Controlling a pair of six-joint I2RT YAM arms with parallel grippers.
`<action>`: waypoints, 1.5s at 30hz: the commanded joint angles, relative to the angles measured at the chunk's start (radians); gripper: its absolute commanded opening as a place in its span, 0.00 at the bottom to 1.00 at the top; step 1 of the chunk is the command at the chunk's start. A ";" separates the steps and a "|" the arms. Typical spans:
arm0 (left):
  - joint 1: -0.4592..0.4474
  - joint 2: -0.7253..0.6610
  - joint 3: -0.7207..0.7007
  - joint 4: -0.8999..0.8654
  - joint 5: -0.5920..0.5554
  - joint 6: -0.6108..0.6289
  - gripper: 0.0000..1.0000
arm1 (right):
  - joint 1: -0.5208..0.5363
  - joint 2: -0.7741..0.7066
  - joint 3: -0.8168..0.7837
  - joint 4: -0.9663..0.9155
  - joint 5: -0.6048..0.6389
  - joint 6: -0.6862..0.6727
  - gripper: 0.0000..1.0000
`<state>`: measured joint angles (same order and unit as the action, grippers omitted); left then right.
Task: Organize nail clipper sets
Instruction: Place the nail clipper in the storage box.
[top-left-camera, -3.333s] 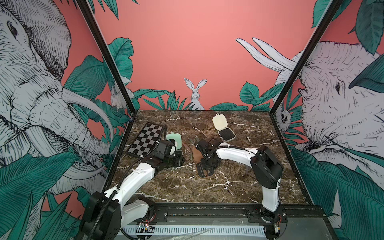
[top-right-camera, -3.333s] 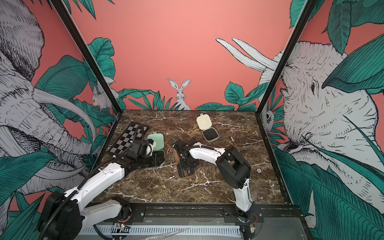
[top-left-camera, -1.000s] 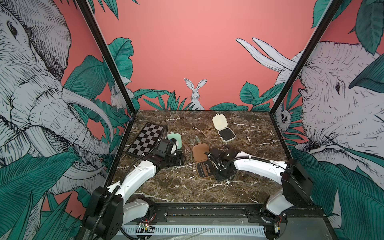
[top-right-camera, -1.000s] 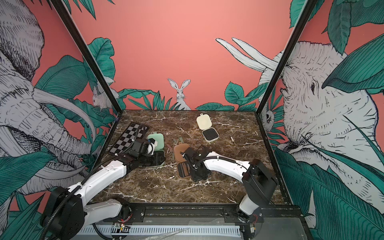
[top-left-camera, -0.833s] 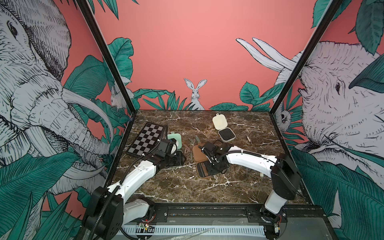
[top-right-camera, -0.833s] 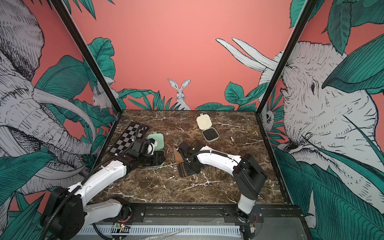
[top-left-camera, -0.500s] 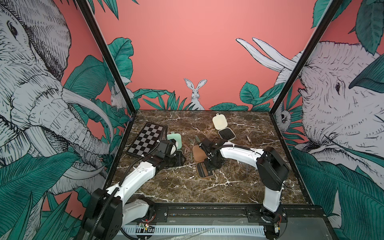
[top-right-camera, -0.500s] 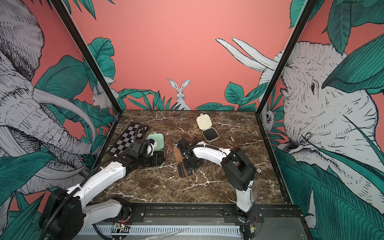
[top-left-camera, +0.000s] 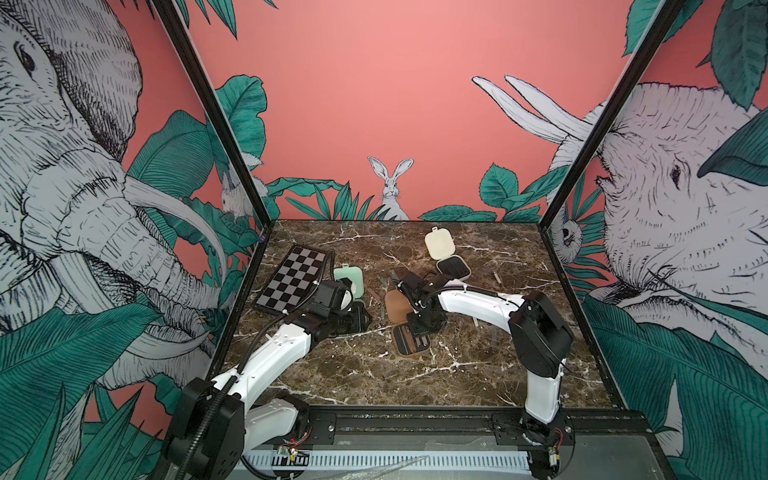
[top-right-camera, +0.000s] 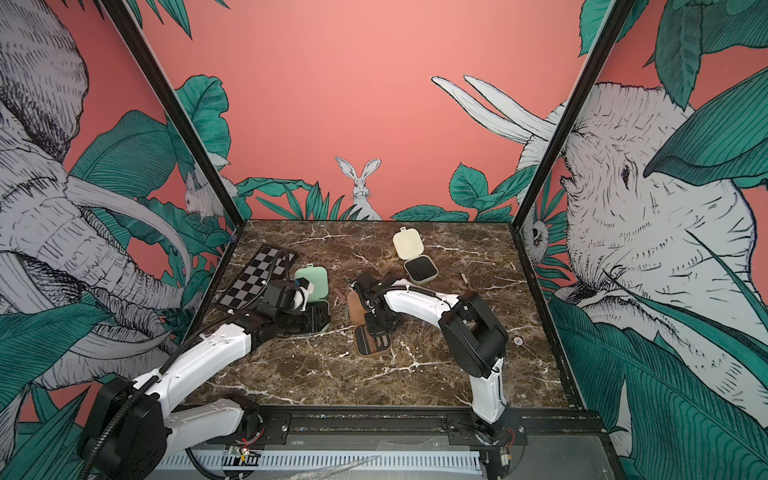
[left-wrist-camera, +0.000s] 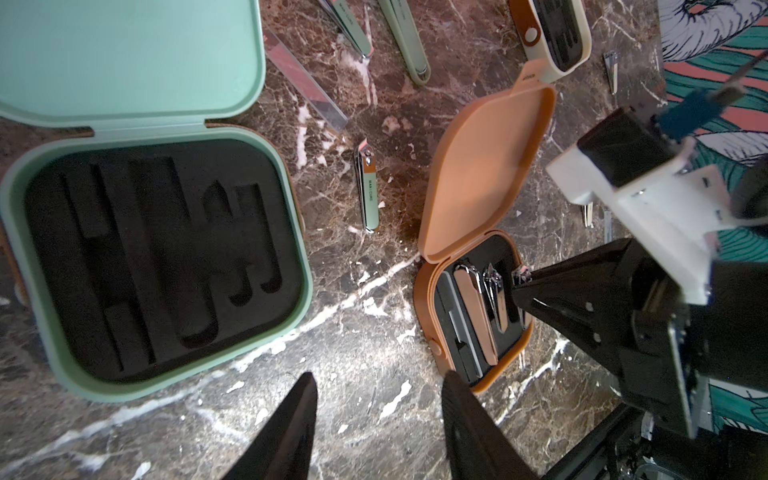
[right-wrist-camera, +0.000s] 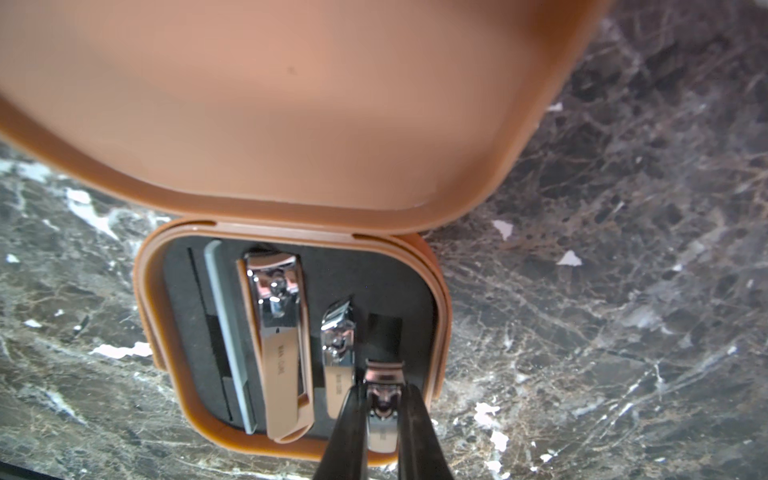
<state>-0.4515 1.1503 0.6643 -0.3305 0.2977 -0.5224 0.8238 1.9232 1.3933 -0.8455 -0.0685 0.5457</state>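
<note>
We're looking down at the marble table (top-left-camera: 374, 382), and all the action is at the brown case (top-left-camera: 411, 345), which lies open at the middle with its lid (right-wrist-camera: 291, 104) tipped up behind the base. The right gripper (right-wrist-camera: 383, 390) hangs right over that base, fingers pressed in on a small clipper (right-wrist-camera: 384, 374), pinching it by its sides with the jaw end poking out past the fingertips. It sits just short of an empty black slot (right-wrist-camera: 384, 332) at the edge of the insert; whether it touches the foam, we can't tell. Three slots are filled: a grey file (right-wrist-camera: 228, 332), a large clipper (right-wrist-camera: 282, 345) and a medium clipper (right-wrist-camera: 338, 353), side by side.

Over on the other side, the left gripper (left-wrist-camera: 376, 395) hovers low above bare marble between the two nearer cases, fingers spread wide with nothing between them. Beside it the mint case (left-wrist-camera: 291, 208) lies open, its black insert (left-wrist-camera: 158, 257) holding no tools. Its pieces are scattered on the table beyond it: a green clipper (left-wrist-camera: 368, 191) between the mint and brown cases, a nail file (left-wrist-camera: 305, 91), and two more green tools (left-wrist-camera: 409, 45) farther off.

At the back, the cream case (top-left-camera: 453, 270) lies open too, well apart from both arms, and a loose silvery tool (top-left-camera: 496, 277) lies near it. The checkerboard (top-left-camera: 295, 282) lies flat by the left wall.
</note>
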 joint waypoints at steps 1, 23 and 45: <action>0.004 -0.025 -0.023 0.005 -0.007 -0.008 0.51 | -0.009 0.014 0.029 -0.009 0.000 -0.010 0.12; 0.005 -0.034 -0.029 -0.001 -0.011 -0.007 0.51 | -0.020 0.046 0.015 0.010 -0.019 -0.009 0.12; 0.004 -0.027 -0.026 -0.001 -0.007 -0.007 0.51 | -0.021 -0.013 0.067 -0.033 0.011 -0.010 0.34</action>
<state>-0.4507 1.1431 0.6533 -0.3305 0.2955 -0.5236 0.8043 1.9491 1.4277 -0.8455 -0.0849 0.5381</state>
